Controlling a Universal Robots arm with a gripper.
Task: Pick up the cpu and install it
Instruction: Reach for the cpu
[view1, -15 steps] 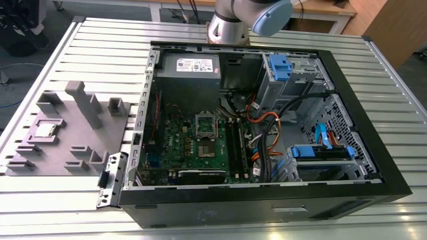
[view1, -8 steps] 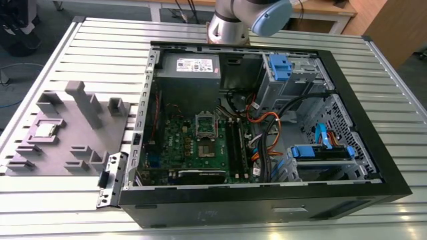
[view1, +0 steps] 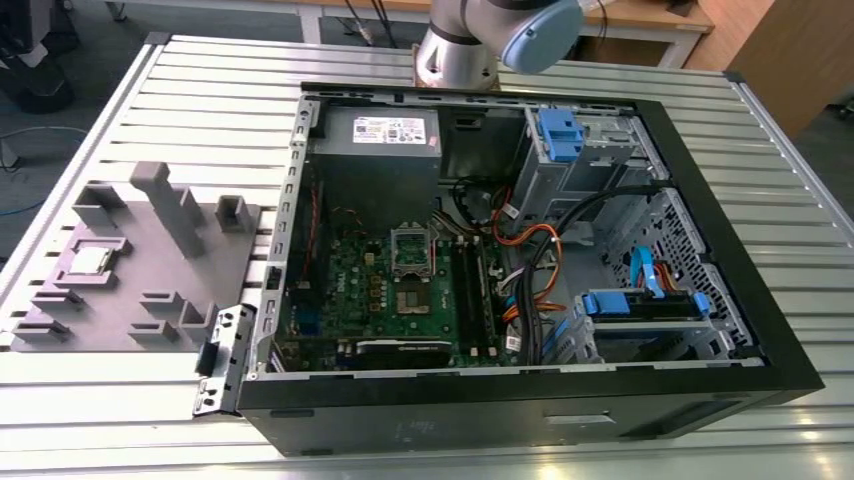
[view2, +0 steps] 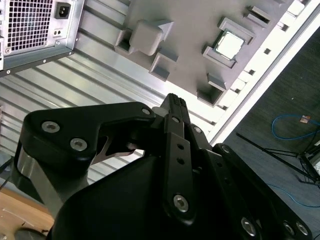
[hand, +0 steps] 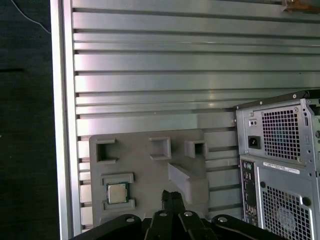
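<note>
The cpu (view1: 91, 260) is a small silvery square lying flat in a recess of the grey moulded tray (view1: 147, 290), at the exterior view's left of the open computer case (view1: 534, 410). Both wrist views show the cpu (hand: 117, 193) (view2: 229, 44) far below, in the tray (hand: 145, 170) (view2: 190, 30). My gripper (hand: 172, 197) (view2: 175, 107) hangs high above the table behind the case's rear panel (hand: 280, 150). It is shut with nothing between its fingers. The dark socket frame (view1: 410, 255) sits on the green motherboard inside the case. My arm (view1: 487, 40) rises at the back.
The case holds a grey power supply box (view1: 380, 135), blue drive brackets (view1: 561, 135) and bundles of cables (view1: 534, 260). The tray carries several raised blocks (view1: 167, 205). The slatted aluminium table (view1: 200, 100) ends close beside the tray, with dark floor (hand: 25, 125) beyond.
</note>
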